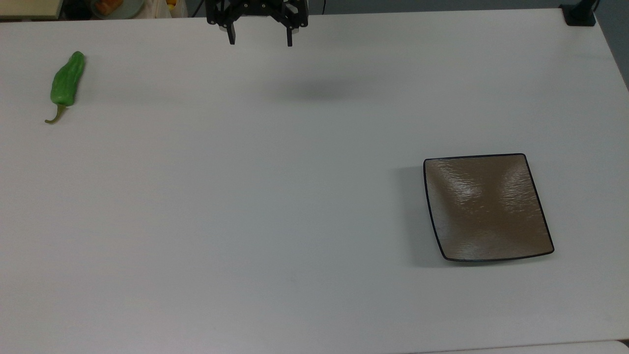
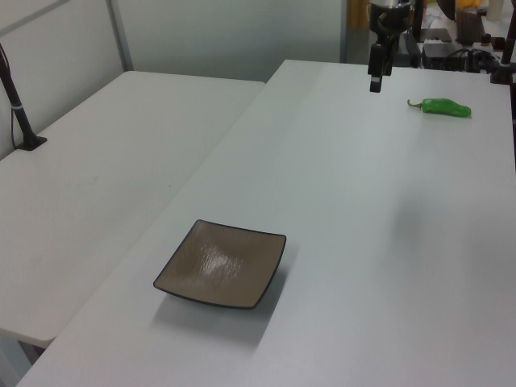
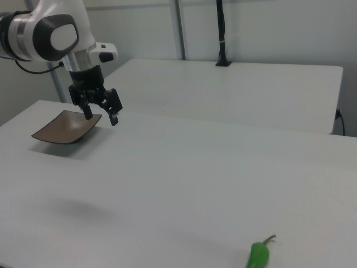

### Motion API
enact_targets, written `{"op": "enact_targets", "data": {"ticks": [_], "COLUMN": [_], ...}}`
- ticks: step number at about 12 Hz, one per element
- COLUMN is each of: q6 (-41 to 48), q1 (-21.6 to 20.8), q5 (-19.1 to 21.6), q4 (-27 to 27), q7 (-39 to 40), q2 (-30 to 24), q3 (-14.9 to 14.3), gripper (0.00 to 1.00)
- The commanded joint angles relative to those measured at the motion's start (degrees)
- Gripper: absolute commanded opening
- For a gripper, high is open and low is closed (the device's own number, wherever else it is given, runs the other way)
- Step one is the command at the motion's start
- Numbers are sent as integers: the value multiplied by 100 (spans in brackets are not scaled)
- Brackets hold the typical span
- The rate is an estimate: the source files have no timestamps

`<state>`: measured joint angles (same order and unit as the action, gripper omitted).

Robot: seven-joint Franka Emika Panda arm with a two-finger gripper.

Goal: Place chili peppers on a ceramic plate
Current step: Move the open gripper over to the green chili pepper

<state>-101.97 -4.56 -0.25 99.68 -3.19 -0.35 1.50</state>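
Note:
A single green chili pepper (image 1: 67, 82) lies on the white table at the top view's far left, its stem pointing toward the lower edge; it also shows as the pepper (image 2: 446, 107) and the pepper (image 3: 258, 254). The square brown ceramic plate (image 1: 486, 206) sits bare at the top view's right, seen too as the plate (image 2: 222, 264) and the plate (image 3: 66, 127). My gripper (image 1: 260, 40) hangs open above the table near its far edge, holding nothing, well apart from both; it appears as the gripper (image 2: 376, 81) and the gripper (image 3: 101, 115).
The white table (image 1: 275, 206) carries just these two things. A second white table (image 2: 105, 161) adjoins it, with a black post clamped at its edge (image 2: 20, 113). A black clamp (image 1: 580, 14) sits at the top view's upper right corner. Clutter lies beyond the far edge.

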Motion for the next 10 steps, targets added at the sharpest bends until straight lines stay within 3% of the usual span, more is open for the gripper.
{"op": "enact_targets", "data": {"ticks": [1,10], "q6": [-7,-86], "q1": [16,34], "q5": [-236,-396], "q4": [78,104], "q7": [143,161], "q2": [-54,-18], "q3": [-36,-80], "gripper": [100,100]}}
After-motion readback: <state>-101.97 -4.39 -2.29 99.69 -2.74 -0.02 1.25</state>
